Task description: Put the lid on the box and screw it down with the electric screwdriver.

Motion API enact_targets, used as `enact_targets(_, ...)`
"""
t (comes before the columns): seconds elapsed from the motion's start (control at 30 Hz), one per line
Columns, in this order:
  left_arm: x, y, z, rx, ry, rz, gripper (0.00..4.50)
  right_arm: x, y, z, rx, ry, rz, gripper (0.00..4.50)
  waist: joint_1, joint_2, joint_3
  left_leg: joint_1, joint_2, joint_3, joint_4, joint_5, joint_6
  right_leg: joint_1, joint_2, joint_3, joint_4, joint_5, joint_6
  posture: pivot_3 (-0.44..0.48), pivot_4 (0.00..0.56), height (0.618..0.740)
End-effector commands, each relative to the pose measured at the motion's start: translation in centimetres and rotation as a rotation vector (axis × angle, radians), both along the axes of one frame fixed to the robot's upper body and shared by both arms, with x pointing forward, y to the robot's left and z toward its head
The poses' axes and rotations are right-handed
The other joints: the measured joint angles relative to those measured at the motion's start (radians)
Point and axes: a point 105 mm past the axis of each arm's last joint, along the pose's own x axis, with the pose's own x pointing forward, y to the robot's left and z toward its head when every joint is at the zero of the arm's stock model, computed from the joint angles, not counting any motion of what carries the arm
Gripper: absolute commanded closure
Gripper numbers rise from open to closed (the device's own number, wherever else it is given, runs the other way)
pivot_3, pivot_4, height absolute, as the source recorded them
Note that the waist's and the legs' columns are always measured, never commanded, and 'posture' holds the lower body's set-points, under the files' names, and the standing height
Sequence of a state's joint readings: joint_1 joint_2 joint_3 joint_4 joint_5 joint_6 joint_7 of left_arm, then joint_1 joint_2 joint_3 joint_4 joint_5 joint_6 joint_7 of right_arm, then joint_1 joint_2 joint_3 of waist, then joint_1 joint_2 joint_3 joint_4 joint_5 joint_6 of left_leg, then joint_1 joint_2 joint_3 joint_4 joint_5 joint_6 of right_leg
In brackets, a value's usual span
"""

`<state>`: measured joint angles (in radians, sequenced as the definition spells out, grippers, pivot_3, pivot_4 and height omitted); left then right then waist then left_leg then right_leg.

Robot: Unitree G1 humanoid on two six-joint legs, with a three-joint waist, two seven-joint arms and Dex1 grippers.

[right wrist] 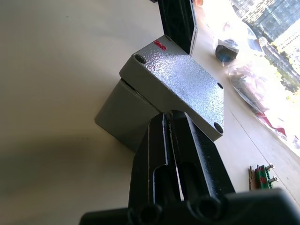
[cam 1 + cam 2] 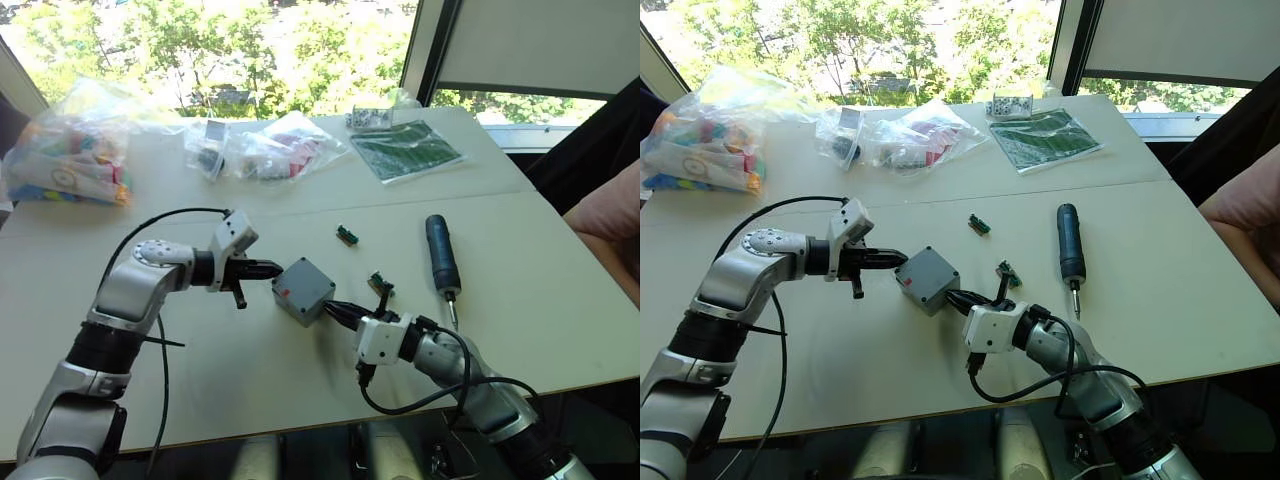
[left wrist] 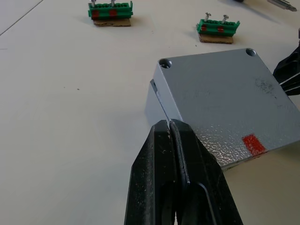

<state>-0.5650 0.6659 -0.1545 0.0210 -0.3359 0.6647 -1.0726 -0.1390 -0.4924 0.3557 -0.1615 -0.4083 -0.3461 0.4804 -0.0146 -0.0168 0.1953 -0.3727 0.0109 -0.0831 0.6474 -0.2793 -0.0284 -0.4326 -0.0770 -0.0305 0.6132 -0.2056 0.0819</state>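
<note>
- Resting near the middle of the bench point(image 2: 560, 330): the box point(image 2: 296, 300), with the lid point(image 2: 304, 281) seated on top, slightly askew; a red mark is seen on one side.
- Left gripper point(image 2: 268, 268): fingers closed together, empty, tips touching the lid's corner edge.
- Right gripper point(image 2: 335, 310): fingers closed together, empty, tips pressed against the opposite side of the box.
- Electric screwdriver point(image 2: 441, 258): laid flat toward the bench's right edge, bit end nearer the front edge, apart from both grippers.
- Two green terminal blocks point(image 2: 347, 235): set between box and screwdriver.
- Plastic bags point(image 2: 70, 150): kept along the far edge.
</note>
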Motion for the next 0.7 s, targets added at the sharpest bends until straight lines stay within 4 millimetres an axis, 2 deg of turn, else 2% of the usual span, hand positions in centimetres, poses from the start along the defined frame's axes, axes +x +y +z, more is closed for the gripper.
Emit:
enact_targets(0.03,-0.46,-0.51,0.91,-0.007,-0.034,-0.035,4.5,-0.05,0.42,1.7,0.033,-0.056,0.023,4.45,0.001,0.0,0.0,0.0,0.0,0.0,0.0,0.0,0.0,0.0,0.0,0.0,0.0,0.0,0.0,0.0,0.15,0.74)
enact_targets(0.43,0.14,-0.02,0.98,-0.006,-0.05,0.007,4.5,0.2,1.03,1.79,0.038,-0.056,0.035,4.45,0.001,0.0,0.0,0.0,0.0,0.0,0.0,0.0,0.0,0.0,0.0,0.0,0.0,0.0,0.0,0.0,0.15,0.74)
enact_targets(0.7,0.1,-0.58,1.11,-0.015,-0.052,-0.006,4.5,0.29,1.01,1.49,0.028,-0.048,0.032,4.45,0.001,0.0,0.0,0.0,0.0,0.0,0.0,0.0,0.0,0.0,0.0,0.0,0.0,0.0,0.0,0.0,0.15,0.74)
